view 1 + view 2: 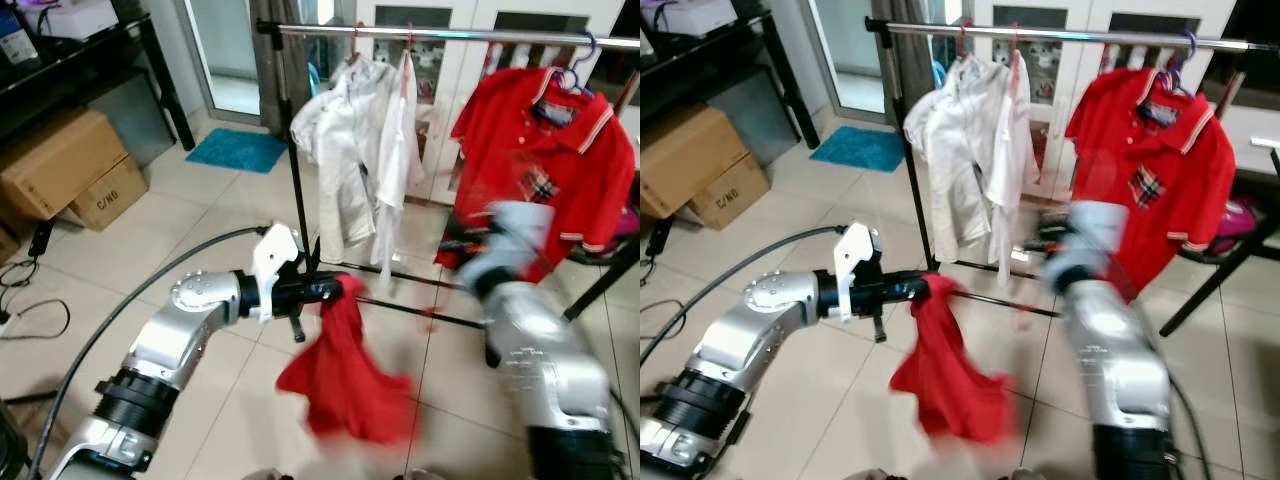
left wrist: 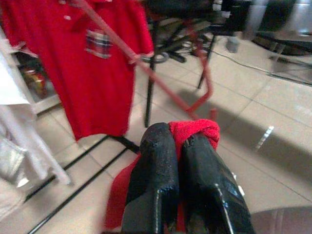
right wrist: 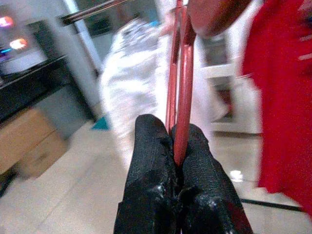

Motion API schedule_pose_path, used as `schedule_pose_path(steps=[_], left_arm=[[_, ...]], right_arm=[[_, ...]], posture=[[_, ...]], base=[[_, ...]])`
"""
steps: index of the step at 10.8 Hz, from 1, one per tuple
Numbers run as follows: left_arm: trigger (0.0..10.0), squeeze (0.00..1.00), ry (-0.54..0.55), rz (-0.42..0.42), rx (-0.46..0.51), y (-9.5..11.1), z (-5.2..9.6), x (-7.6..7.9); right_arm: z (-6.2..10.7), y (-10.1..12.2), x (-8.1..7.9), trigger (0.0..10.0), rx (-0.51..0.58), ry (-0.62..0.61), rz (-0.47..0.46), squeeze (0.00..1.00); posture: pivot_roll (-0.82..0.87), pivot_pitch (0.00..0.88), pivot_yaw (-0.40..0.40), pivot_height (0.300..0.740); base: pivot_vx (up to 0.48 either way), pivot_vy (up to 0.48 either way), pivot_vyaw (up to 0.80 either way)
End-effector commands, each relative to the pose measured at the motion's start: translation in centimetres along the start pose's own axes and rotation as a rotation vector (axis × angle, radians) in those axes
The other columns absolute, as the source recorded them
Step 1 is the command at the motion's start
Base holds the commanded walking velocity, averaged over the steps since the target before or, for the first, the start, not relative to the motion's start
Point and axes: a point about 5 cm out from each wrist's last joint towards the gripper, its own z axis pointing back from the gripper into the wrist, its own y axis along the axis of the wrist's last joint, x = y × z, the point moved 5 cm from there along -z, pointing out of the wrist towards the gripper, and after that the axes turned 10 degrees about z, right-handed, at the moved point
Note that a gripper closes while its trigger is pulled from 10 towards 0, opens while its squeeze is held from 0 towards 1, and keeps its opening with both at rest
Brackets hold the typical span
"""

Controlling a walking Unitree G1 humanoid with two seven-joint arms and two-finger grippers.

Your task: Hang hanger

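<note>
The left end effector (image 2: pixel 178 146) is clamped on a red cloth (image 1: pixel 345 375). The right end effector (image 3: pixel 176 146) pinches a red hanger (image 3: pixel 179 73) near the rail (image 1: pixel 450 36).

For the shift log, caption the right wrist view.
Right gripper shut on a red hanger, raised toward the clothes rail and white shirts.

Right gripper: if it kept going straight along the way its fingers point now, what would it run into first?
Probably the white shirts on the clothes rail. The right gripper, shut on the red hanger, points up toward them. Motion blur leaves depth unclear, so the hanger would likely touch first.
</note>
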Motion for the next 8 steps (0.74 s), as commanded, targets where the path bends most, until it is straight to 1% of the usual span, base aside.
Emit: schedule_pose_path(steps=[1,2,3,4,5,6,7,8], left_arm=[[0.0,0.0,0.166,0.005,0.081,1.1,0.7,-2.3],[0.0,0.0,0.232,0.039,0.121,1.2,1.2,-3.1],[10.0,0.0,0.374,0.169,0.181,0.9,2.8,-4.3],[10.0,0.0,0.44,0.191,0.2,0.6,3.4,-4.8],[10.0,0.0,0.595,0.209,0.227,0.1,4.3,-5.8],[10.0,0.0,0.687,0.218,0.235,-0.5,4.9,-6.0],[10.0,0.0,0.749,0.22,0.212,-1.4,5.6,-5.5],[10.0,0.0,0.786,0.202,0.195,-1.9,6.3,-4.9]], right_arm=[[0.7,-1.3,0.6,0.0,-0.042,-0.036,0.041,0.0],[1.2,-2.2,0.9,4.6,-0.081,-0.047,0.051,0.0],[2.8,-3.6,0.8,10.0,-0.142,-0.05,0.07,0.0],[3.7,-4.2,0.3,10.0,-0.172,-0.046,0.074,0.0],[4.5,-5.2,-0.3,10.0,-0.201,-0.041,0.106,0.0],[4.9,-5.5,-0.7,10.0,-0.206,-0.029,0.129,0.0],[5.0,-4.8,-1.1,10.0,-0.198,-0.003,0.136,0.0],[4.9,-4.2,-1.5,10.0,-0.193,0.025,0.148,0.0]], posture=[[-0.19,0.0,0.122,0.74],[-0.19,0.0,0.121,0.74],[-0.2,0.0,0.108,0.74],[-0.18,0.0,0.093,0.74],[-0.15,0.0,0.074,0.74],[-0.14,0.0,0.064,0.74],[-0.12,0.0,0.035,0.74],[-0.09,0.0,0.001,0.74]], base=[[0.0,0.0,0.0],[0.0,0.0,0.0],[0.0,0.0,0.0],[0.0,0.0,0.0],[0.0,0.0,-0.76],[0.0,0.0,-0.76],[0.0,0.0,-0.76],[0.0,0.0,-0.75]])
